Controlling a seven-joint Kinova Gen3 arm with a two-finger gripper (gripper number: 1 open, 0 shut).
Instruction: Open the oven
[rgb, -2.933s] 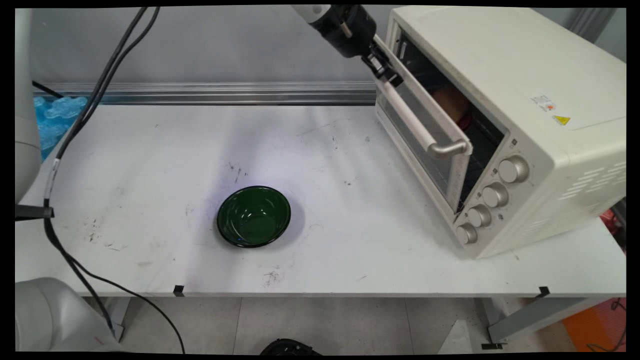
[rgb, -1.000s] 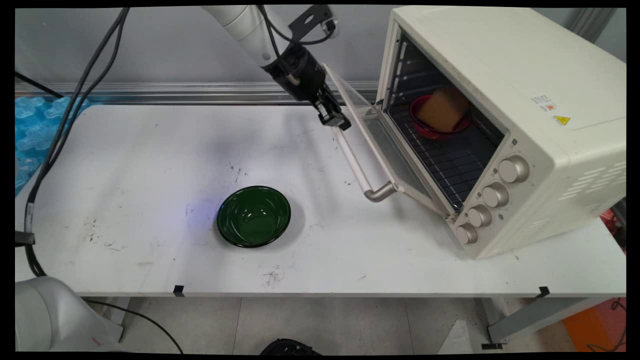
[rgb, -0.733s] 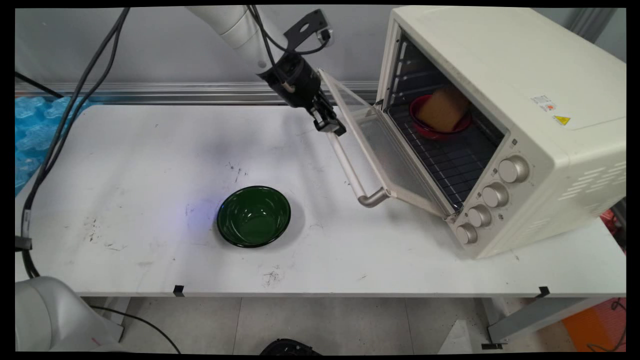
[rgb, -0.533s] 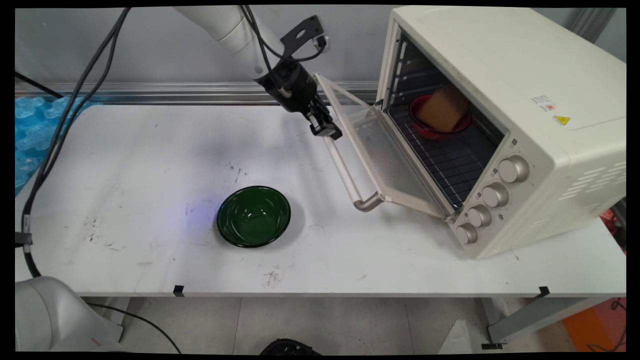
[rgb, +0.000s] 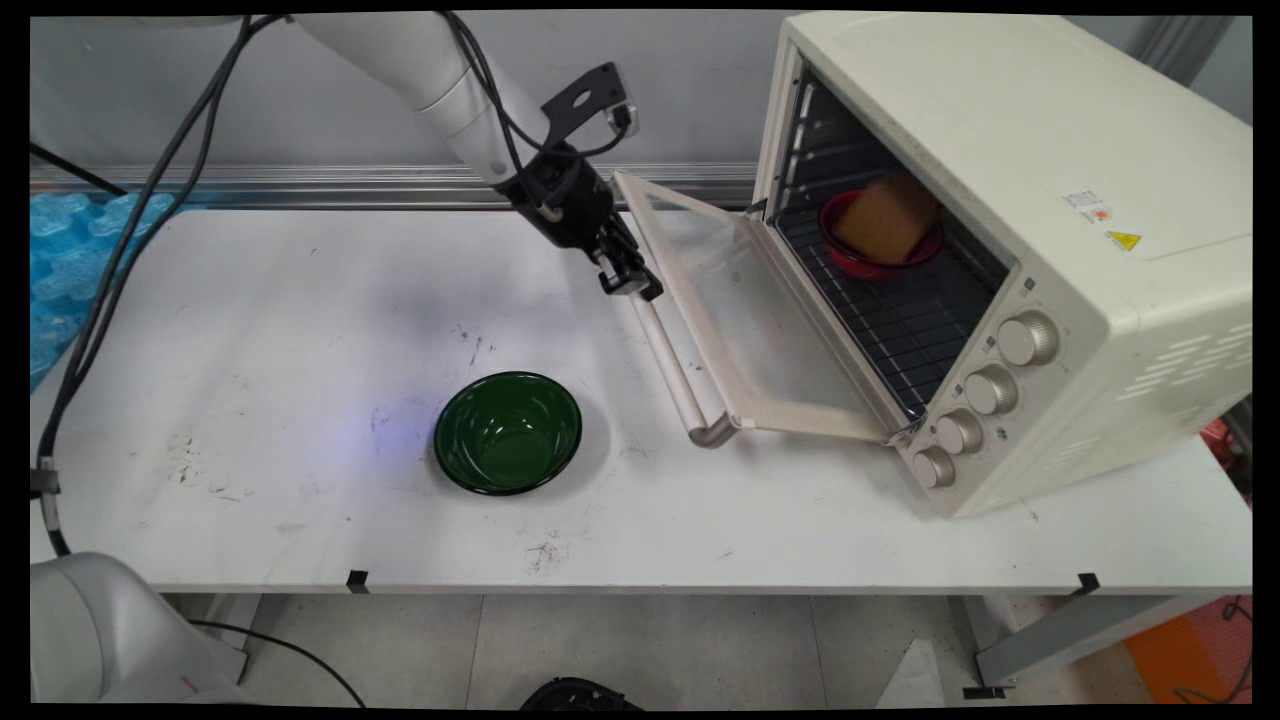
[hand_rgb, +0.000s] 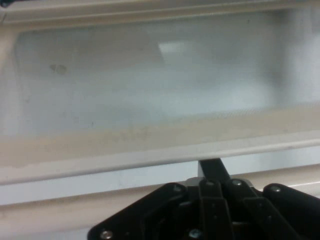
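My gripper (rgb: 628, 283) is clamped on the far end of the oven door's handle (rgb: 672, 368), the pale bar that runs along the door's free edge. In my hand view the fingers (hand_rgb: 214, 169) close in against that bar, with the door's glass pane (hand_rgb: 145, 75) filling everything beyond it. The door (rgb: 745, 320) hangs open, tilted down toward the table (rgb: 250, 330), its near handle end low over the tabletop, though I cannot say whether it touches. The cream toaster oven (rgb: 1010, 230) stands at the table's right, its four knobs (rgb: 985, 392) facing the near side. Inside, on the wire rack (rgb: 900, 330), sits a red dish (rgb: 855, 255) with what looks like a brown slice of bread (rgb: 885, 215) in it. A dark green bowl (rgb: 508, 432) rests upright on the table, well apart from my gripper and left of the door's handle.
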